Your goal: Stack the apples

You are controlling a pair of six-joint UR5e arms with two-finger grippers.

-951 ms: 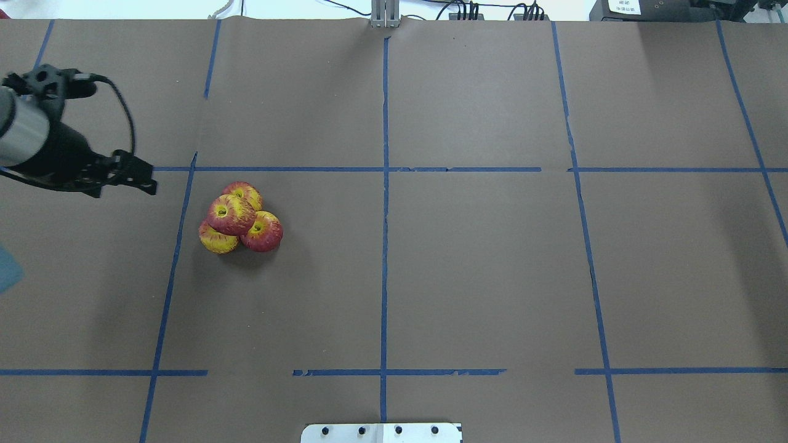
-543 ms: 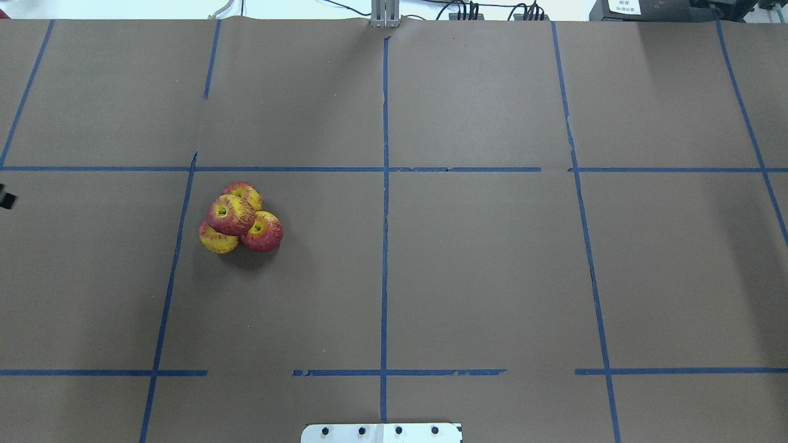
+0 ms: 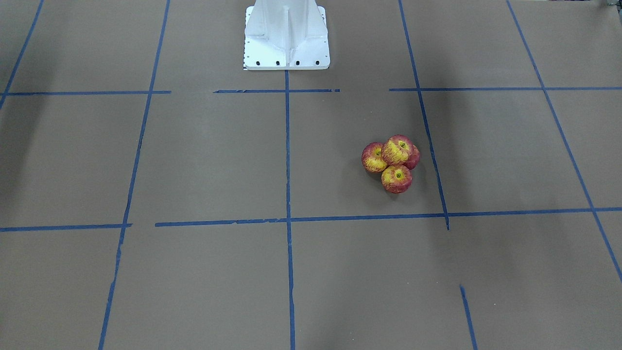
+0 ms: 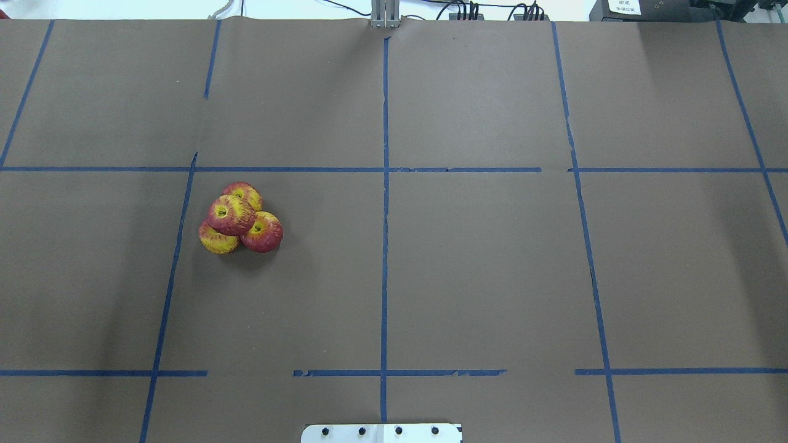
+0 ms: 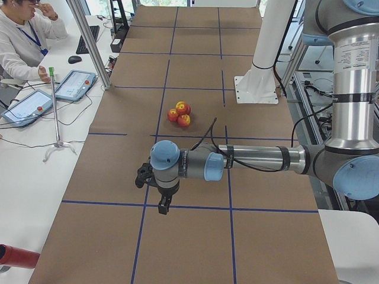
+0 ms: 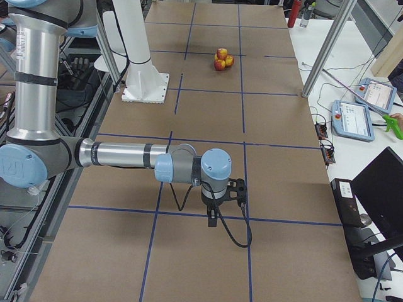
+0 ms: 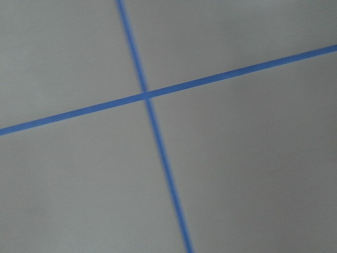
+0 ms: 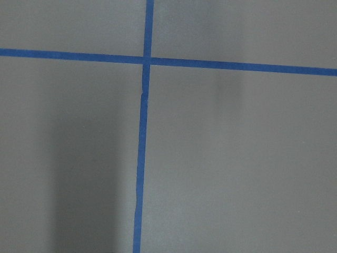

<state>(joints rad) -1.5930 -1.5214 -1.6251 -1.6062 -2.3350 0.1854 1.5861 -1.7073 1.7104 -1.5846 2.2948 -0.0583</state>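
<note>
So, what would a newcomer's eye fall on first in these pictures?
The apples, red and yellow, sit piled in the left half of the table: three below, one on top. Blue tape lines cross the brown surface. In the side views the left gripper and right gripper hang high over it, apart from the pile.

On my feeds, the left arm (image 5: pixel 254 158) shows brushed silver tubes, grey joint housings and pale blue end caps, with black bands at the seams and a thin black cable (image 5: pixel 208 131) at the forearm. A printed label (image 5: pixel 349 56) marks its thick silver tube. The right arm (image 6: pixel 119 155) wears the same silver, grey and blue, and a second cable (image 6: pixel 228 233), also black, hangs by its wrist. Each ends in black tooling: the left gripper (image 5: pixel 162 207) and the right gripper (image 6: pixel 213 219). Between them I see a white flared pedestal (image 3: pixel 286 29) with four dark bolts (image 3: pixel 277 63) along its plate edge.
</note>
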